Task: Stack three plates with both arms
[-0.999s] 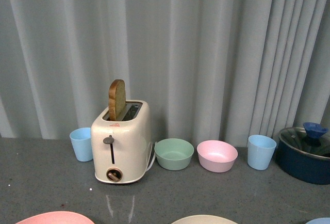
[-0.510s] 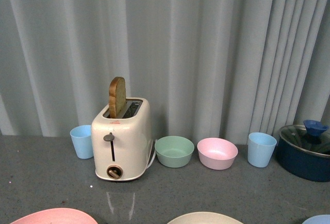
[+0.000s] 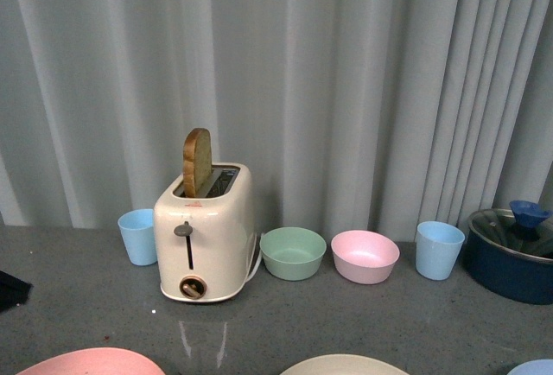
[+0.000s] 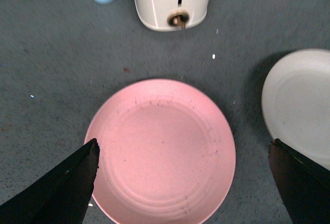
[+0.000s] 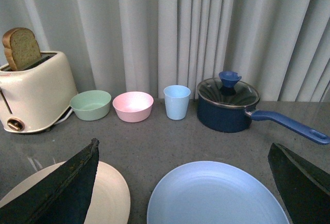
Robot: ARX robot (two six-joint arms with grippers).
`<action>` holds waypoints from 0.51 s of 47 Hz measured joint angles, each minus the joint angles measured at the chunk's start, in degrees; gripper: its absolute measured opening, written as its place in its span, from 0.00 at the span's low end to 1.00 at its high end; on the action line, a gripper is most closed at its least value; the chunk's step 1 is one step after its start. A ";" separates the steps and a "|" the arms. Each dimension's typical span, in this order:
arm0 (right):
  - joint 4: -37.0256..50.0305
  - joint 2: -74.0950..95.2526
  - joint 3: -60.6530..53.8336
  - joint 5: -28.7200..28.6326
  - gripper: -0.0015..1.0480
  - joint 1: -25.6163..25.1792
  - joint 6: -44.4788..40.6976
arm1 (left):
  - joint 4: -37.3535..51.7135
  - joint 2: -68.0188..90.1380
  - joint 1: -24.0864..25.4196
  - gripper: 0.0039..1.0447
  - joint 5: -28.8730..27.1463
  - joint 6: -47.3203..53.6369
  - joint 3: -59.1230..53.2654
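Note:
Three plates lie on the grey table along its near edge. The pink plate (image 3: 91, 362) is at the left, the cream plate (image 3: 343, 365) in the middle, the light blue plate (image 3: 536, 368) at the right. My left gripper (image 4: 183, 144) is open and empty, hovering above the pink plate (image 4: 161, 149), with the cream plate (image 4: 299, 105) beside it. My right gripper (image 5: 183, 144) is open and empty, above the light blue plate (image 5: 216, 195), with the cream plate (image 5: 105, 195) next to it.
At the back stand a cream toaster (image 3: 206, 241) with a bread slice, a blue cup (image 3: 138, 237), a green bowl (image 3: 292, 254), a pink bowl (image 3: 365, 257), a second blue cup (image 3: 439, 250) and a blue lidded pot (image 3: 510, 258). A grey curtain hangs behind.
A dark part of the left arm has come into the front view at the left edge. The plates' rims show slightly more at the bottom. Nothing on the table has moved.

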 joint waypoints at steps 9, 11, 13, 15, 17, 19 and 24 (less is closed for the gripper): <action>0.00 0.00 0.00 0.00 0.93 0.00 0.00 | -8.13 22.51 1.14 0.94 2.38 6.34 13.60; 0.00 0.00 0.00 0.00 0.93 0.00 0.00 | -9.09 24.98 1.68 0.94 2.91 7.34 14.91; 0.00 0.00 0.00 0.00 0.93 0.00 0.00 | -9.44 27.71 2.36 0.94 2.43 8.39 16.04; 0.00 0.00 0.00 0.00 0.93 0.00 0.00 | -9.88 30.18 3.26 0.94 1.84 9.22 17.03; 0.00 0.00 0.00 0.00 0.93 0.00 0.00 | -10.27 32.35 4.33 0.94 1.79 9.84 17.79; 0.00 0.00 0.00 0.00 0.93 0.00 0.00 | -10.23 34.14 5.38 0.94 1.09 10.82 18.12; 0.00 0.00 0.00 0.00 0.93 0.00 0.00 | -9.57 37.44 7.61 0.94 0.55 13.73 18.14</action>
